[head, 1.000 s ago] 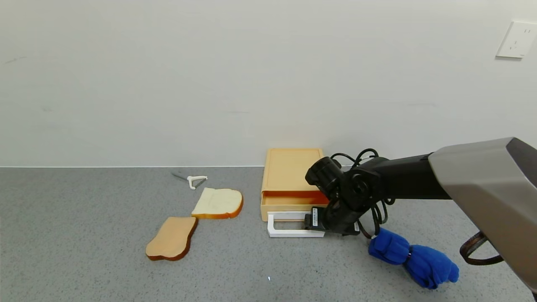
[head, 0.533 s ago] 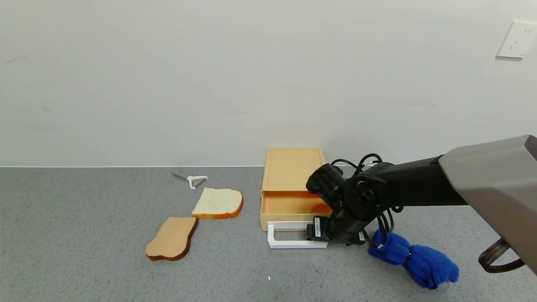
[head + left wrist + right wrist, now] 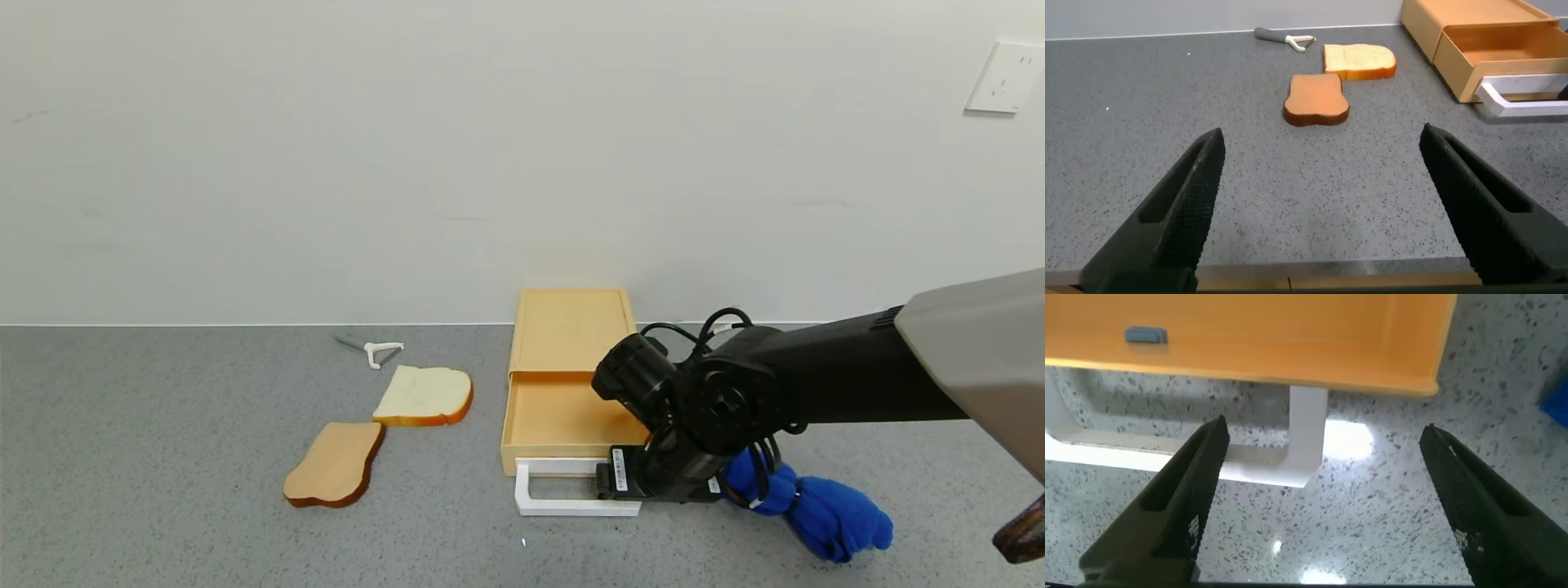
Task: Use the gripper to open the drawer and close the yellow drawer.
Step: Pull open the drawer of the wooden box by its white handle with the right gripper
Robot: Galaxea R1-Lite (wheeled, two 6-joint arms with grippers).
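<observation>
Drawer (image 3: 563, 416) partly drawn out, right gripper (image 3: 624, 482) at white handle (image 3: 563, 494), fingers spread astride it, left gripper (image 3: 1323, 212) idle, open; next, further pull, then push shut.

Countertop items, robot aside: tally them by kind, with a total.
Bread slices: 2 (pale one, brown one)
Yellow drawer unit, drawer pulled out: 1
Grey-handled peeler: 1
Blue cloth: 1
Total: 5
</observation>
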